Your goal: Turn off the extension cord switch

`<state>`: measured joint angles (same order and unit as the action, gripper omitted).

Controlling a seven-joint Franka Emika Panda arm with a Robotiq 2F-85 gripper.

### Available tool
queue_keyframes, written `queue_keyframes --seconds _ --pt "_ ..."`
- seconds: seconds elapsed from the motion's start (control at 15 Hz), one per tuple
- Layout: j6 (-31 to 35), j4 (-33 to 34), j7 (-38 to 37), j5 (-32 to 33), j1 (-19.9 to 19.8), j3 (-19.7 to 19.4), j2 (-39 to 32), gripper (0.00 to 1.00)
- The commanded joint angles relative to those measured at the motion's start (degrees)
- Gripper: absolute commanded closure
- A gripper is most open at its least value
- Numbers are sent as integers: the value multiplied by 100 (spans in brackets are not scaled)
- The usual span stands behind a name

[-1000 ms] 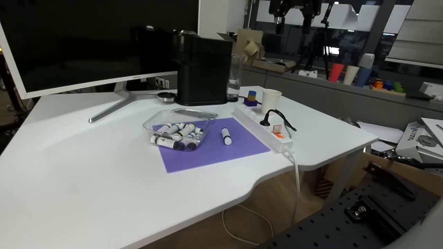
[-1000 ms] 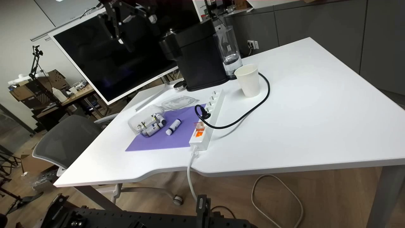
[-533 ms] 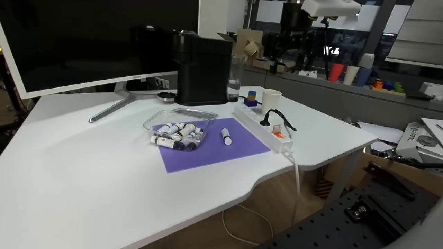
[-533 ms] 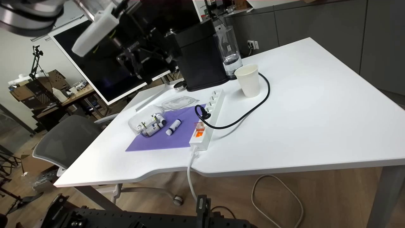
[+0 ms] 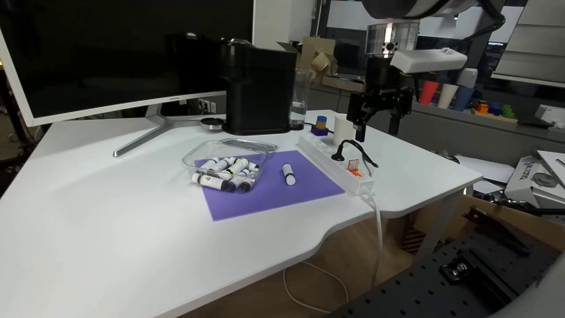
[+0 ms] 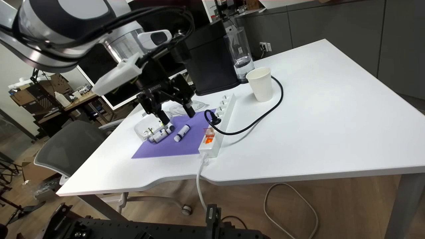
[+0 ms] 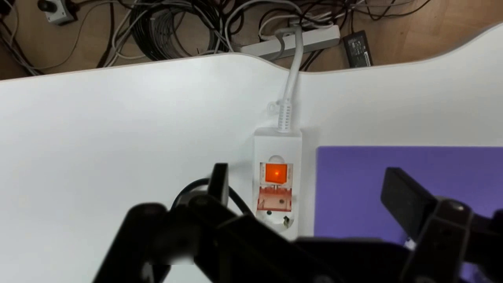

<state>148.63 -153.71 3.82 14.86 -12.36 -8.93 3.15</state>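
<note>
While above the lit orange switch (image 7: pixel 276 173) — gripper (image 5: pixel 377 134) empty, fingers (image 7: pixel 408 200) wide apart.

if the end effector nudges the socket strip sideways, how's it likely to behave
The socket strip would probably slide rather than tip, since it lies long and flat on the table. Its straight body looks like hard plastic, so it likely stays stiff. The white cable droops over the table edge, so it should flex and may tug slightly.

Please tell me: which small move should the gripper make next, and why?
Probably lower the open gripper toward the orange switch: the switch glows, so it seems on; its cover stands open; and the gripper hangs above, touching neither.
</note>
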Motion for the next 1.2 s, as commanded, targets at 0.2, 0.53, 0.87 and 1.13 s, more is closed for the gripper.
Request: queue_keyframes --seconds 0.2,0.53,0.87,1.13 --pt "136 38 -192 194 38 -50 -135 0" --pt "705 111 -134 197 26 -102 -543 33" --pt "1346 196 22 152 65 -194 -1038 69" --pt "1607 297 309 -49 65 -189 -1417 97"
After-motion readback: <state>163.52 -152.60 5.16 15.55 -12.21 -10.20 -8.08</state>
